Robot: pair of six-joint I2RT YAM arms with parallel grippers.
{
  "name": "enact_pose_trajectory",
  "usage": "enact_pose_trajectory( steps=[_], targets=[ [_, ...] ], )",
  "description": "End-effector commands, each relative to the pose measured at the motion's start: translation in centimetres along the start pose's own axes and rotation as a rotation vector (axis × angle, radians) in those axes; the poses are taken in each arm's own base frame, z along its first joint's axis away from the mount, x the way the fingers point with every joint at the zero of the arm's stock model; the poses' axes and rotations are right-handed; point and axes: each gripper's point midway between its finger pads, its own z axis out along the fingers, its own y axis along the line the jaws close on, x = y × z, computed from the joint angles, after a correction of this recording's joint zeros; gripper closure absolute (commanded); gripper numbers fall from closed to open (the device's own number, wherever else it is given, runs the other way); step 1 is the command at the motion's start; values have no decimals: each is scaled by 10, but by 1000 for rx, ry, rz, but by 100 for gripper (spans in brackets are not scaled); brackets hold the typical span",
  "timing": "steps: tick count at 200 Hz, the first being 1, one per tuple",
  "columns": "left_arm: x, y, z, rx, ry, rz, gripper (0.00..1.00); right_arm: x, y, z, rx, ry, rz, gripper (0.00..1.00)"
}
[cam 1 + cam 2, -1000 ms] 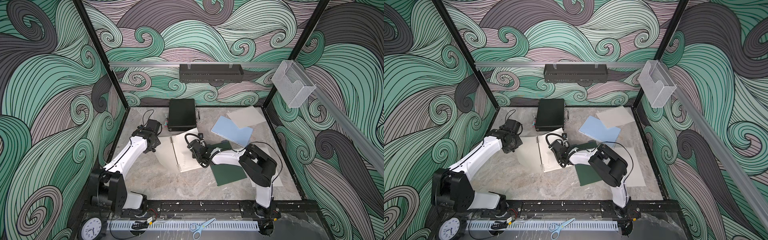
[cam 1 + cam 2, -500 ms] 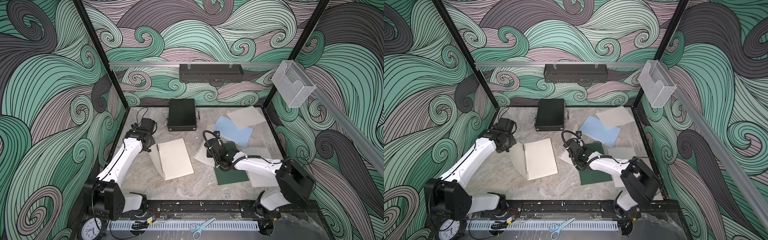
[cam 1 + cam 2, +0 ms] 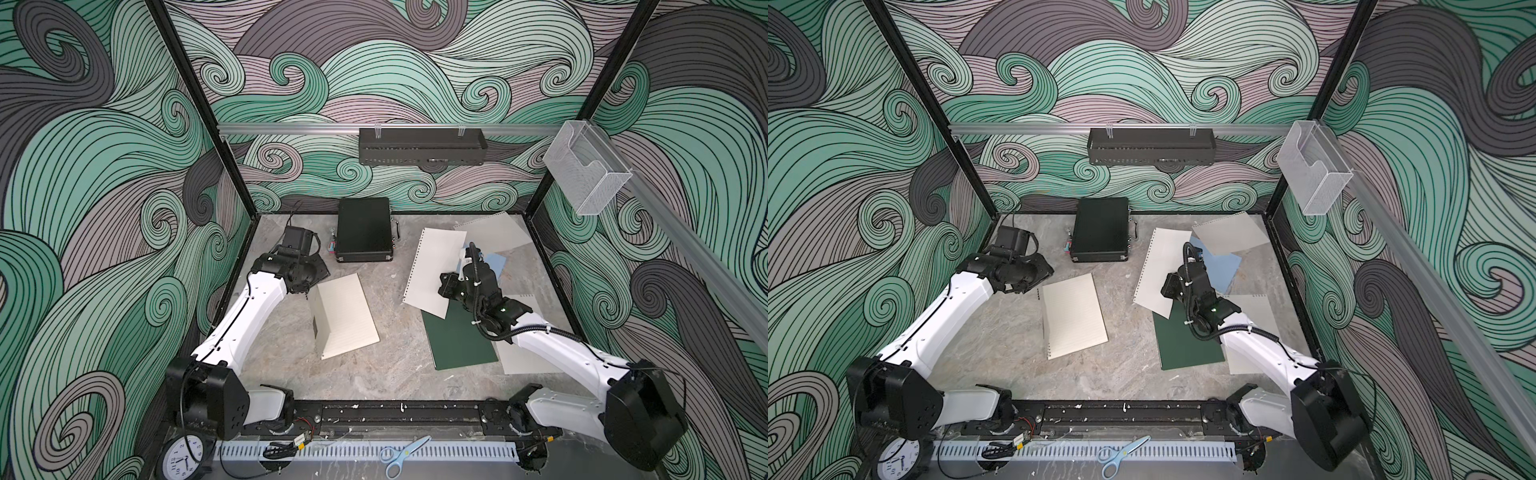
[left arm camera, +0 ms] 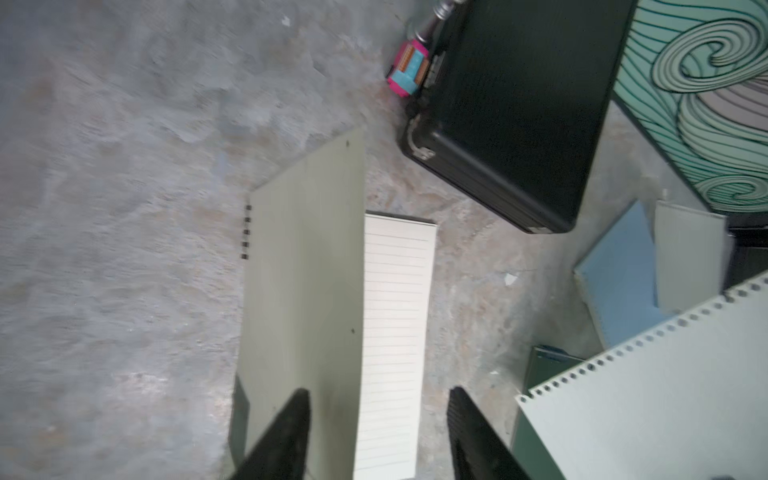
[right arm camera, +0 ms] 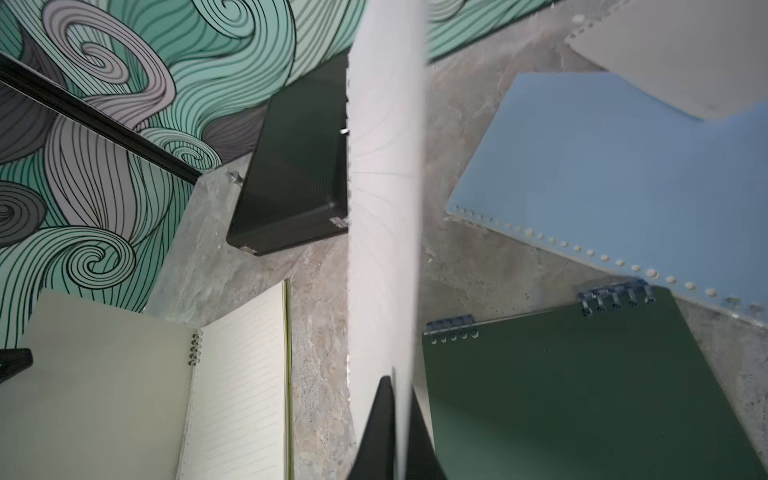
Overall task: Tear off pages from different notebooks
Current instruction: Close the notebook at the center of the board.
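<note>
The beige notebook (image 3: 347,322) lies open at centre left with lined paper showing, its cover (image 4: 303,270) standing up. My left gripper (image 4: 378,415) hovers open over it, jaws apart on either side of the cover's edge and touching nothing. My right gripper (image 5: 401,395) is shut on a loose page (image 3: 436,270) with punched holes, held up off the table at the right. Below it lie the dark green notebook (image 3: 457,345) and the light blue notebook (image 5: 602,166). Two more pages rest at the back right (image 3: 494,230) and under the right arm (image 3: 528,357).
A black hard case (image 3: 365,235) lies at the back centre with a small pink and blue item (image 4: 407,70) beside it. Scissors (image 3: 401,455) and a clock (image 3: 180,459) sit in front of the base rail. A clear holder (image 3: 586,174) hangs on the right wall.
The right gripper pulled the page free of the beige notebook and carried it up and to the back right. The left gripper dragged the notebook leftward, then opened and let go of the cover.
</note>
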Motion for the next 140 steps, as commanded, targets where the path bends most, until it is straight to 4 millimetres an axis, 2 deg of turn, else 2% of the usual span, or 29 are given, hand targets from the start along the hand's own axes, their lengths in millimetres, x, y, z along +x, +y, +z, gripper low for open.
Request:
enact_pose_trajectory(
  steps=[1,22,27,39,57,61,85,102,140],
  targets=[
    [23,-41,20,164,98,45,32,12,26,6,-152,66,30,100],
    [44,-61,31,208,135,116,15,25,39,12,-232,124,51,100],
    [51,-60,42,191,160,123,13,28,42,13,-250,141,54,100],
    [60,-59,49,187,169,137,10,36,47,15,-277,169,59,100],
    [58,-44,54,140,119,140,9,46,55,16,-310,203,55,100],
    [53,-43,45,143,78,148,9,49,57,16,-314,210,50,100],
    [38,-16,28,56,-68,159,7,63,69,18,-328,246,20,100],
    [33,-6,14,46,-147,174,7,74,74,24,-347,280,30,100],
    [28,9,-8,20,-230,170,7,107,50,47,-254,369,84,100]
  ],
)
